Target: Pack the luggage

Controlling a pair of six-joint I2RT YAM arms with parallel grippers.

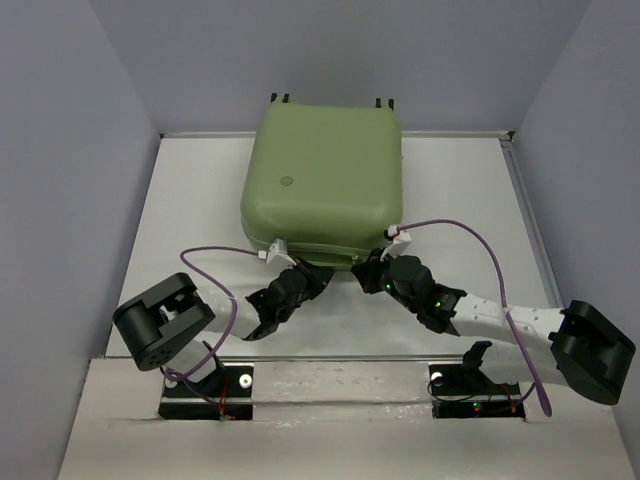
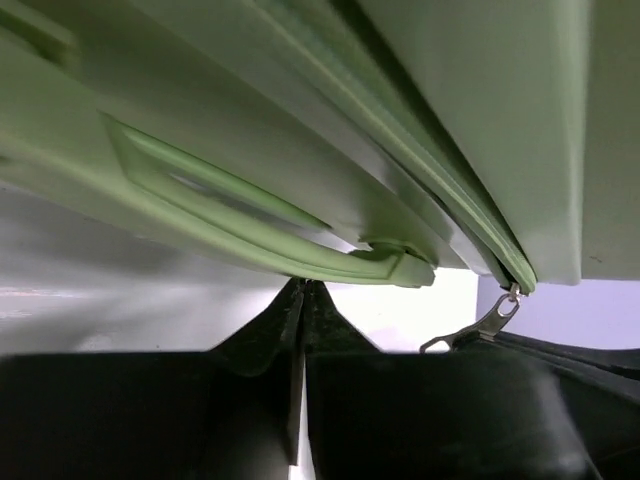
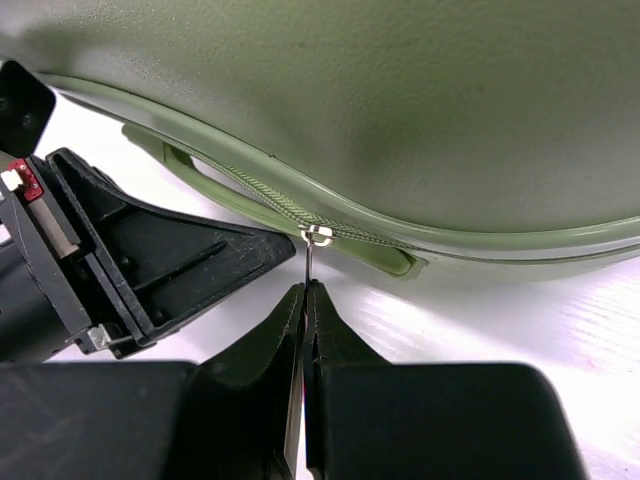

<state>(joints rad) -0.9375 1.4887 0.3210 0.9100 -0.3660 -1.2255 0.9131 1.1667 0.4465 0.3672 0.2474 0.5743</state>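
**Both hands at near edge of closed luggage**

Luggage (image 1: pixel 325 170) lies flat and closed at far centre of the tabletop (image 1: pixel 190 200), round logo up, wheels at far side. Right hand (image 3: pixel 305 297) has its fingers pinched on the zipper pull (image 3: pixel 312 258) at the near seam. Left hand (image 2: pixel 302 300) has its fingers pressed together on nothing, just under the carry handle (image 2: pixel 260 235). The hands crowd each other, left body just beside the right fingertips. Purple cables (image 1: pixel 215 265) loop over both arms.
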